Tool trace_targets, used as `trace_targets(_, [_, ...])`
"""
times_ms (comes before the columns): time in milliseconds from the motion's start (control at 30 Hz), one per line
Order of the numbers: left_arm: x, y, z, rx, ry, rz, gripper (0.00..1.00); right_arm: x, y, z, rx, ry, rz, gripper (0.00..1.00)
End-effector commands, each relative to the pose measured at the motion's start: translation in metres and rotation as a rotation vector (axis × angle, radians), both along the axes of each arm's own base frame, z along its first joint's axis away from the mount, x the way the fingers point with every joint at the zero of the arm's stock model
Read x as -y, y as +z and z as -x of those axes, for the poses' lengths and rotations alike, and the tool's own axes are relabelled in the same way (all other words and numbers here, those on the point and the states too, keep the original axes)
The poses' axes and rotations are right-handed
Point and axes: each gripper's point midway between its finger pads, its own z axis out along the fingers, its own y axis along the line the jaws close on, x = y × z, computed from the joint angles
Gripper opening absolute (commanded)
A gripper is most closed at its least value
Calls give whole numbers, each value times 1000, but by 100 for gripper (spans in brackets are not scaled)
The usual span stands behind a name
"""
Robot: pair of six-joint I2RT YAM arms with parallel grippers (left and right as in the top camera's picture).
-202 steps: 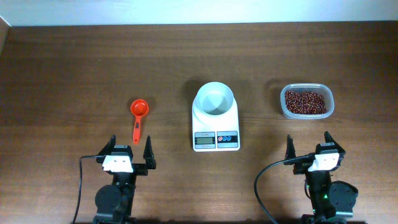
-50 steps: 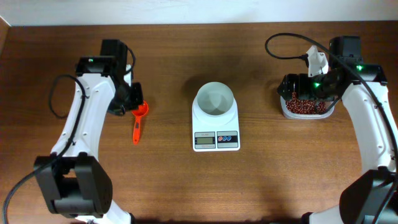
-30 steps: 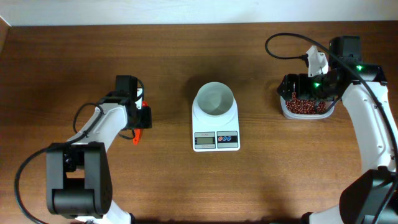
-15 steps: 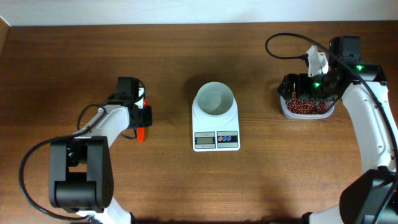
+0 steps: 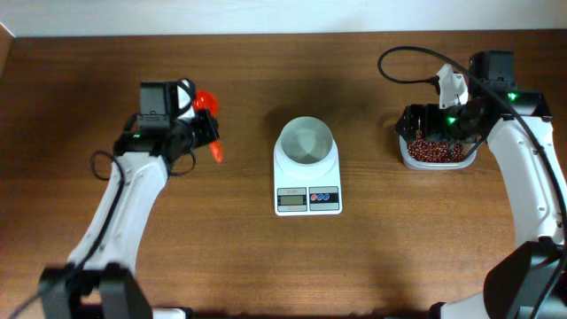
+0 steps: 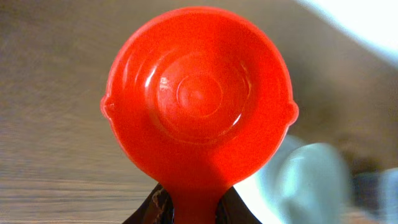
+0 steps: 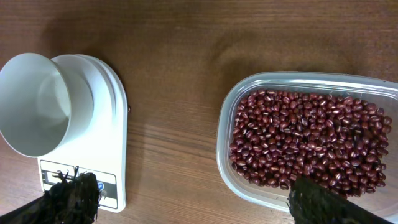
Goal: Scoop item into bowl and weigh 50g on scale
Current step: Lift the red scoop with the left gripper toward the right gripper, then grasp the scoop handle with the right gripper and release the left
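Observation:
My left gripper (image 5: 205, 133) is shut on the handle of a red scoop (image 5: 206, 100) and holds it in the air, left of the scale. In the left wrist view the scoop's (image 6: 198, 93) cup is empty, and dark fingers (image 6: 233, 208) pinch its handle at the bottom edge. The white bowl (image 5: 306, 142) stands empty on the white scale (image 5: 307, 197). The item, dark red-brown beans (image 5: 438, 152), fills a clear tub (image 5: 469, 158) at the right. My right gripper (image 5: 432, 124) hovers open above the tub's left part. Its wrist view shows the beans (image 7: 305, 137), bowl (image 7: 37, 102) and scale (image 7: 102, 155).
The brown wooden table (image 5: 266, 266) reaches a pale wall at the back. The right arm's black cable (image 5: 403, 55) loops above the tub. Both arms' bases stand at the front corners.
My left gripper has closed on the scoop's handle and lifted it off the table, carrying it up and back. The right arm has moved from the front to above the tub.

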Motion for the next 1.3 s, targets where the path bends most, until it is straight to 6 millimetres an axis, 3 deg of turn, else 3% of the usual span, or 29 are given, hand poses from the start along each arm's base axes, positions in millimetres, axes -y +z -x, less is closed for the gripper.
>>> trace_targets(0, [22, 70, 8, 36, 178, 374, 0, -2, 3, -5, 11, 5, -3, 99])
trace_targets(100, [45, 119, 20, 18, 210, 667, 0, -37, 20, -6, 51, 93, -210, 99])
trace_targets(133, [55, 132, 25, -23, 210, 779, 0, -62, 41, -6, 86, 155, -377, 100])
trace_targets(200, [67, 143, 33, -132, 234, 939, 0, -99, 81, 8, 97, 269, -674, 76])
trace_targets(267, [75, 147, 39, -226, 252, 1035, 0, -114, 103, 20, 72, 304, -815, 63])
trace_targets(367, [77, 153, 39, -228, 242, 1061, 0, -130, 121, 35, 83, 341, -811, 52])
trace_targets(433, [77, 153, 38, -225, 241, 1062, 0, -133, 120, 35, 91, 264, -682, 51])
trace_targets(500, [77, 152, 39, -227, 243, 1061, 0, -144, 134, 38, 175, 210, -546, 52])
trace_targets(633, [77, 151, 39, -242, 254, 1067, 0, -184, 181, 49, 355, 206, -505, 53])
trace_targets(667, [77, 150, 40, -258, 268, 1075, 0, -208, 190, 59, 374, 244, -536, 54])
trace_targets(733, [78, 145, 41, -282, 302, 1077, 0, -239, 190, 71, 369, 294, -546, 57])
trace_targets(833, [85, 143, 41, -281, 306, 1063, 0, -267, 167, 72, 372, 256, -437, 57])
trace_targets(1000, [98, 142, 45, -292, 284, 1051, 0, -295, 166, 70, 423, 269, -437, 57])
trace_targets(1267, [118, 142, 53, -362, 282, 1082, 0, -291, 164, 62, 437, 208, -409, 43])
